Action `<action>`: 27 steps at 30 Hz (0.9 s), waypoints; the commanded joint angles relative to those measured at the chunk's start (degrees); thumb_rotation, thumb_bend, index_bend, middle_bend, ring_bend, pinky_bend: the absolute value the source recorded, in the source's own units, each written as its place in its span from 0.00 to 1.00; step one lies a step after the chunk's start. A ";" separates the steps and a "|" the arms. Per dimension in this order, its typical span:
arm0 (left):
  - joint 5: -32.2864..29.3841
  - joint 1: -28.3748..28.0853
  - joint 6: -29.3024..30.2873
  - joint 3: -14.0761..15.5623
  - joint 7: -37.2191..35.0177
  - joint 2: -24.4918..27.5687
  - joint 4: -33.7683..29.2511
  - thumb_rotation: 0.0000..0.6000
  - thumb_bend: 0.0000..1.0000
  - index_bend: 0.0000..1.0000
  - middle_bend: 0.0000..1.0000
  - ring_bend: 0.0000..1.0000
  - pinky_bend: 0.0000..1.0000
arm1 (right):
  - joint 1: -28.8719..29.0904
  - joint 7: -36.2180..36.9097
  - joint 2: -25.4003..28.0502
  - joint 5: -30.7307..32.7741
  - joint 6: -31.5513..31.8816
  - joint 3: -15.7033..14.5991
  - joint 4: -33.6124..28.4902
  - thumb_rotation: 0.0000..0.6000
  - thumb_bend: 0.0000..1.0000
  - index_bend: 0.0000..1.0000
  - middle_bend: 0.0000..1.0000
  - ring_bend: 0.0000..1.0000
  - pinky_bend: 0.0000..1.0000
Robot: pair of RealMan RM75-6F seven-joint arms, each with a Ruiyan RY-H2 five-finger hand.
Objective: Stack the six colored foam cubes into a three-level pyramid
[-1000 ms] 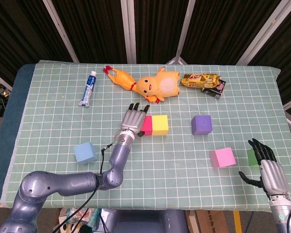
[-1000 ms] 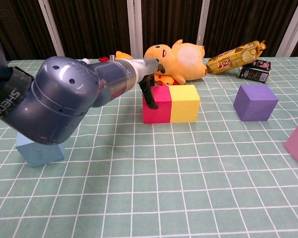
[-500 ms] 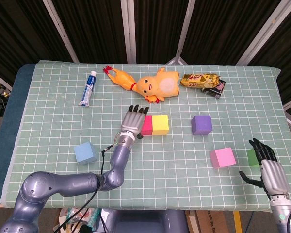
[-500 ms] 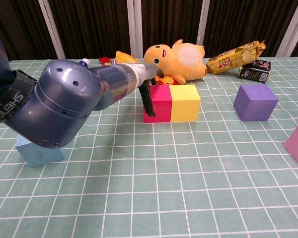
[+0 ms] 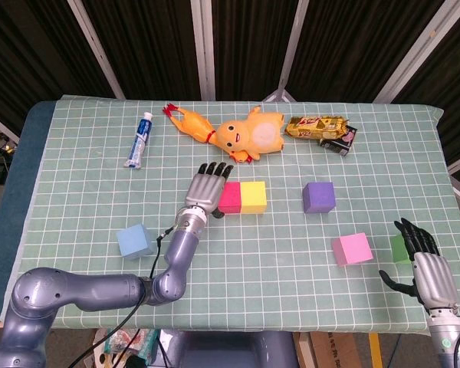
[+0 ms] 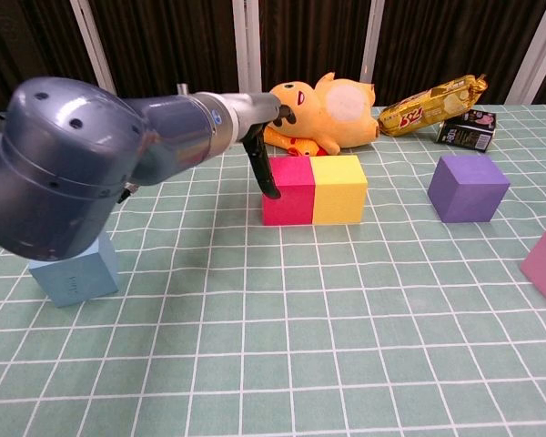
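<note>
Across the green-gridded counter point(image 5: 84, 199), six foam cubes, none stacked. Far left, one blue cube point(image 5: 134, 241), alone. Beyond it, one toothpaste tube point(image 5: 139, 139). Near the middle, left hand point(image 5: 205, 188) with fingers point(image 5: 216, 170) spread and extended, holding nothing, just beside or touching the left face of one magenta cube point(image 5: 230, 197); contact hard to confirm. Touching that cube's right side, one yellow cube point(image 5: 253, 196). Behind the pair, one rubber chicken point(image 5: 188, 123) and one yellow plush toy point(image 5: 249, 136) lying down. Further right, one purple cube point(image 5: 319, 197), with one gold snack packet point(image 5: 314, 127) and one small dark carton point(image 5: 340, 140) at the back. Then one pink cube point(image 5: 352, 249). Far right, one green cube point(image 5: 399, 248), partly hidden behind the right hand point(image 5: 428, 268), fingers spread, empty.
</note>
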 commanded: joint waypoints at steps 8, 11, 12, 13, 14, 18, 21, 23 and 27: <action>19.99 14.27 14.56 6.79 -8.94 17.39 -25.80 1.00 0.11 0.00 0.02 0.00 0.03 | -0.22 -2.20 -0.44 0.78 0.36 0.15 -0.08 1.00 0.27 0.00 0.00 0.00 0.00; 25.78 19.03 18.07 10.02 -11.93 22.10 -30.70 1.00 0.11 0.00 0.02 0.00 0.03 | -0.32 -3.26 -0.65 1.02 0.58 0.18 -0.20 1.00 0.27 0.00 0.00 0.00 0.00; 27.81 20.93 19.35 11.30 -13.27 23.78 -32.29 1.00 0.11 0.00 0.02 0.00 0.03 | -0.36 -3.66 -0.72 1.11 0.68 0.20 -0.26 1.00 0.27 0.00 0.00 0.00 0.00; 29.12 22.24 20.21 12.19 -14.19 24.86 -33.22 1.00 0.11 0.00 0.02 0.00 0.03 | -0.40 -3.91 -0.76 1.15 0.75 0.21 -0.31 1.00 0.27 0.00 0.00 0.00 0.00; 31.18 24.07 21.33 13.54 -15.60 26.32 -34.40 1.00 0.11 0.00 0.02 0.00 0.03 | -0.44 -4.33 -0.81 1.19 0.85 0.21 -0.37 1.00 0.27 0.00 0.00 0.00 0.00; 39.00 31.26 26.17 19.13 -20.88 30.81 -36.70 1.00 0.11 0.00 0.02 0.00 0.03 | -0.48 -5.43 -0.88 1.45 0.95 0.26 -0.65 1.00 0.27 0.00 0.00 0.00 0.00; 44.32 36.14 29.67 22.82 -24.55 32.97 -37.08 1.00 0.11 0.00 0.02 0.00 0.03 | -0.32 -5.96 -0.72 1.35 0.82 0.32 -1.15 1.00 0.27 0.00 0.00 0.00 0.00; 46.95 38.70 31.60 24.53 -26.15 34.29 -37.38 1.00 0.11 0.00 0.02 0.00 0.03 | -0.04 -6.10 -0.48 0.93 0.63 0.37 -1.64 1.00 0.27 0.00 0.00 0.00 0.00; 51.18 43.33 35.35 26.97 -27.71 36.90 -37.60 1.00 0.11 0.00 0.02 0.00 0.02 | 1.45 -7.55 0.17 0.59 -0.91 0.92 -3.41 1.00 0.27 0.00 0.00 0.00 0.00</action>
